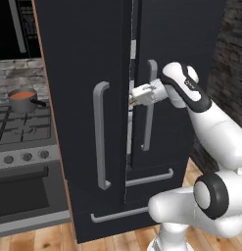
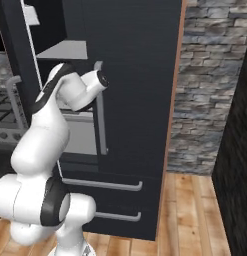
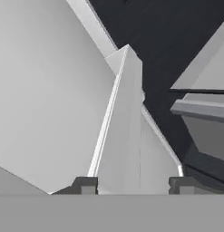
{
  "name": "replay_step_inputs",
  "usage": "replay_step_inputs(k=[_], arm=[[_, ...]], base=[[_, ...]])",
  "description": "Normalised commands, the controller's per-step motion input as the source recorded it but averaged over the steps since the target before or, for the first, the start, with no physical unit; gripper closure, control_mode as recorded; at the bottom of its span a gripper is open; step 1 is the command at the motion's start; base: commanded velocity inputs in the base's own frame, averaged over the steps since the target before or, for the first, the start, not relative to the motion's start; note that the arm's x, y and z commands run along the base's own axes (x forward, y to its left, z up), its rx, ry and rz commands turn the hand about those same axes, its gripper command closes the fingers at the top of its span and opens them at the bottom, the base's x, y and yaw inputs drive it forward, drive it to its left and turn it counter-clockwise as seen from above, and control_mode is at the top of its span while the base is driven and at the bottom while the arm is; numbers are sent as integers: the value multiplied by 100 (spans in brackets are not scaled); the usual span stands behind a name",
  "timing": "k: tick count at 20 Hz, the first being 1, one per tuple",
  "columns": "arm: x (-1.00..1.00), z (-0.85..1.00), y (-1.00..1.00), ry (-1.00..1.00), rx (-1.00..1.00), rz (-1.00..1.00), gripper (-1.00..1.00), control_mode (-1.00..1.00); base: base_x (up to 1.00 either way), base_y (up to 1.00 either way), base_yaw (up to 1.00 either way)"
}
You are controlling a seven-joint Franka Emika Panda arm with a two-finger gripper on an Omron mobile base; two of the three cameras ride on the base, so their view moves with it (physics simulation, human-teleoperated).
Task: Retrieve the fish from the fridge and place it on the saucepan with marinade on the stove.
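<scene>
The fish cannot be made out anywhere; whatever lies inside the fridge (image 1: 83,122) is hidden behind its black doors, which stand only slightly ajar, a thin pale gap showing between them in the left base view. From the right base view the opening is wider to the eye: a grey-white shelf (image 2: 65,50) and a pale drawer front (image 2: 80,135) show past the arm, but their contents are cut off by the white arm link in front. The hand (image 1: 133,98) sits at the door gap, level with the upper part of the long grey handles (image 1: 100,137), its tips lost in the slit. In the hand view the two dark fingertips (image 3: 85,185) stand on either side of a pale storage bin on the door's inner face, close to it, though whether they are actually pressing on it cannot be told. Well to the left, the saucepan (image 1: 23,100) rests on the stove (image 1: 24,142) at a rear grate, its orange-red marinade (image 1: 23,94) visible as a flat disc, its dark handle pointing right.
</scene>
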Motion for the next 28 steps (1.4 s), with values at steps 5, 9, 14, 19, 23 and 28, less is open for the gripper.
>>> replay_step_inputs(k=[5,9,14,19,23,28], arm=[[-90,-8,100,0,-11,33,-100,-100],[-93,-17,100,-6,-8,31,-100,-100],[-79,-32,100,-7,0,23,-100,-100],[-2,-34,96,0,13,9,-100,-100],[-2,-36,65,0,31,4,-100,-100],[0,-19,40,1,19,2,-100,-100]], base=[[0,0,0],[0,0,0],[0,0,0],[0,0,0],[0,0,0],[0,0,0]])
